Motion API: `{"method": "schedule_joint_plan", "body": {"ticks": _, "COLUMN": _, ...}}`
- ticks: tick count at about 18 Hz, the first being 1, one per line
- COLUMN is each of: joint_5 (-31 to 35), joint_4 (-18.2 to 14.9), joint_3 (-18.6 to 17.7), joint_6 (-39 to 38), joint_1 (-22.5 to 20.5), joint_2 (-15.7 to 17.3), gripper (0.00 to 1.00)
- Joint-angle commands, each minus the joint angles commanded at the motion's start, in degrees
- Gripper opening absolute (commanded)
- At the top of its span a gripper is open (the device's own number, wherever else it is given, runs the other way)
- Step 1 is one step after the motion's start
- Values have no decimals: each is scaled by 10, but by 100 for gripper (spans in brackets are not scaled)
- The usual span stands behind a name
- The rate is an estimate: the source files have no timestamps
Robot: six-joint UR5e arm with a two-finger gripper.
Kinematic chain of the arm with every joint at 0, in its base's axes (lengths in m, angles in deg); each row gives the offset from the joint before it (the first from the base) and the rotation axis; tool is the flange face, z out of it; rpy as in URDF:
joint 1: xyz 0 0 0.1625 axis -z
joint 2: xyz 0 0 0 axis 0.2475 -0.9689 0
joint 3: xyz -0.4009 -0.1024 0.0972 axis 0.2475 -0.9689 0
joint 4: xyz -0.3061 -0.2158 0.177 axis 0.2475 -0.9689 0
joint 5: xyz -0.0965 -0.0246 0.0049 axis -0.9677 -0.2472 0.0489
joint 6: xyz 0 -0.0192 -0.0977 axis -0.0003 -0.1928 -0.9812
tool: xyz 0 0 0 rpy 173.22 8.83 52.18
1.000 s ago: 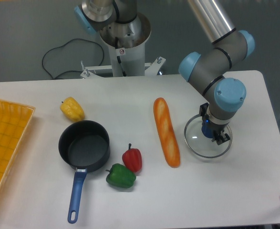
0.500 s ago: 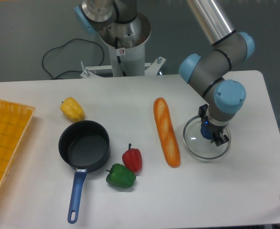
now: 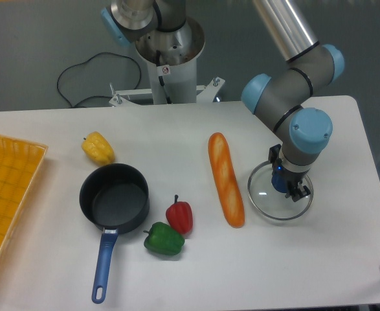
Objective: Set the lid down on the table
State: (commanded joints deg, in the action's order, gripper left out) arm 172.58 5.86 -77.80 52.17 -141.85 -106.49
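Glass lid: the lid (image 3: pixel 267 199) is a clear round disc with a thin silver rim, lying on the right part of the table (image 3: pixel 196 265), just right of the baguette; whether it rests fully flat or is a touch lifted cannot be told.
Gripper: the gripper (image 3: pixel 287 188) stands directly over the lid's centre, pointing down, where the knob is; the knob is partly hidden under it.
Fingers: partly open, apparently around the partly hidden knob, though the contact cannot be seen.
Key relation: lid straight beneath the fingers, so release and a vertical lift look like what remains.
Table: flat, white, matte, with rounded corners.
Baguette: the baguette (image 3: pixel 225 179) is long and orange-brown, its axis running near to far.
Saucepan: the saucepan (image 3: pixel 114 197) is black, uncovered, blue-handled, well apart to the left.
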Motion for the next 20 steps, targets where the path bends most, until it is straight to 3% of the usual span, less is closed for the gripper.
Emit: {"method": "schedule_joint_plan", "body": {"ticks": 20, "joint_5": 0, "joint_4": 3, "joint_3": -1, "joint_6": 8, "joint_1": 0, "joint_2": -6, "gripper": 64}}
